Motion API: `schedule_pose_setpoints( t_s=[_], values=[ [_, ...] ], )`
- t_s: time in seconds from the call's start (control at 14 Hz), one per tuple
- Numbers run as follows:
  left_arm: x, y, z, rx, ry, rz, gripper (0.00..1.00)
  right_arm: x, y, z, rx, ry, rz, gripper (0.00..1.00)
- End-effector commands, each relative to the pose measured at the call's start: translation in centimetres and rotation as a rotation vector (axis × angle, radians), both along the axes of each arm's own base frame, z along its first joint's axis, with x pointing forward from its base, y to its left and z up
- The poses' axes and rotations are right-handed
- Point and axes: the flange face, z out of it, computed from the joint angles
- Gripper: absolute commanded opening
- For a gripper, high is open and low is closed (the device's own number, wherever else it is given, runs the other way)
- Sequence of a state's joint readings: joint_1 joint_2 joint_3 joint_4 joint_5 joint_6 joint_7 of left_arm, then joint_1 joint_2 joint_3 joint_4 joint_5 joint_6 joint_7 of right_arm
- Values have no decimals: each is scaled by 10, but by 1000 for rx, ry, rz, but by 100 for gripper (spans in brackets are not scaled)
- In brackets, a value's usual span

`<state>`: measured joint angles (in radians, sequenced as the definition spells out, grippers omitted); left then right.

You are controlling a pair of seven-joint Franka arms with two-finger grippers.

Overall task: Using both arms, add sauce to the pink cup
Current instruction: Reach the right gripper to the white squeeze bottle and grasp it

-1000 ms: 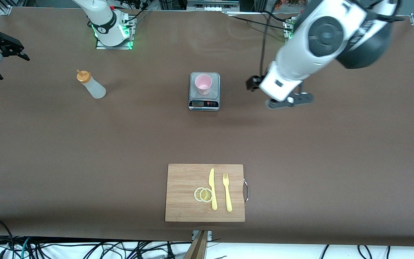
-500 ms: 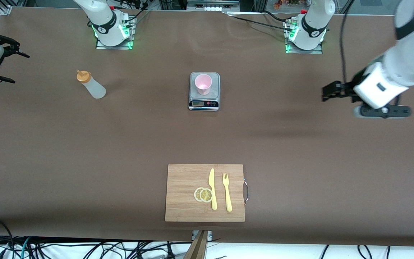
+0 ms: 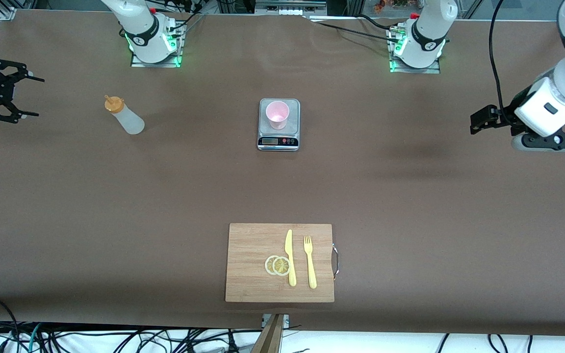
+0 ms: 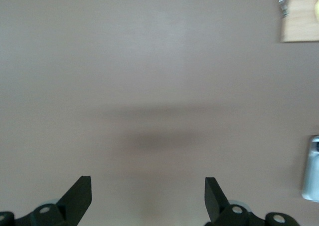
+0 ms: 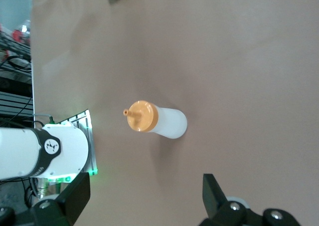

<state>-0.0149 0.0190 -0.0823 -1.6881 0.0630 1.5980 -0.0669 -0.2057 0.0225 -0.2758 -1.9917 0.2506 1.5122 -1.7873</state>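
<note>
1. Right gripper (image 3: 20,96): fingers spread, grasping nothing, over the right arm's end of the table, apart from the squeeze bottle (image 3: 124,116).
2. Left gripper (image 3: 479,122): fingers (image 4: 79,198) spread, empty, over bare table at the left arm's end, well apart from the scale (image 3: 279,124).
3. Squeeze bottle: upright, orange nozzle cap (image 5: 142,115) on, standing toward the right arm's end; untouched.
4. Pink cup (image 3: 277,114): upright on the scale's platform, mid-table; no sauce visible inside.
5. Cutting board (image 3: 250,274): nearer the front camera, bearing lemon slices (image 3: 277,265), knife (image 3: 290,257) and fork (image 3: 310,262).
6. Step in hand, as judged: approach; nothing grasped yet.
7. Next move, as judged: right gripper descends around the bottle's body; left gripper stays open, well away from the cup.
</note>
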Motion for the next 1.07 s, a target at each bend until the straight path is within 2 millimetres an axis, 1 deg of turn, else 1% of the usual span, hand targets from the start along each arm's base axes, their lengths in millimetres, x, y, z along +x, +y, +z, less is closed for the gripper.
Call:
schedule_pose_setpoints(
  t_s=[0.0,0.07,0.21,0.43,0.57,0.64,0.79,0.86,1.0],
  values=[
    [-12,-12,7,55,-11,-47,100,-21,-22,-42,125,-36,47,100],
    [-10,-11,6,5,6,-29,100,-28,-33,-61,175,-47,62,100],
    [-9,-6,5,-22,12,-12,100,-34,-48,-103,281,-89,121,100],
    [-9,-9,3,-38,19,-9,100,-41,-58,-151,375,-116,162,100],
    [-11,-12,4,-42,26,-15,100,-43,-59,-180,407,-107,131,100],
    [-13,-11,3,-42,45,-24,100,-47,-59,-198,431,-98,108,100],
    [-12,-9,2,-42,48,-23,100,-48,-55,-226,472,-117,103,100],
    [-12,-9,2,-42,48,-23,100,-51,-52,-238,491,-128,98,100],
    [-14,-10,3,-41,54,-24,100,-55,-41,-254,528,-158,92,100]
  ],
)
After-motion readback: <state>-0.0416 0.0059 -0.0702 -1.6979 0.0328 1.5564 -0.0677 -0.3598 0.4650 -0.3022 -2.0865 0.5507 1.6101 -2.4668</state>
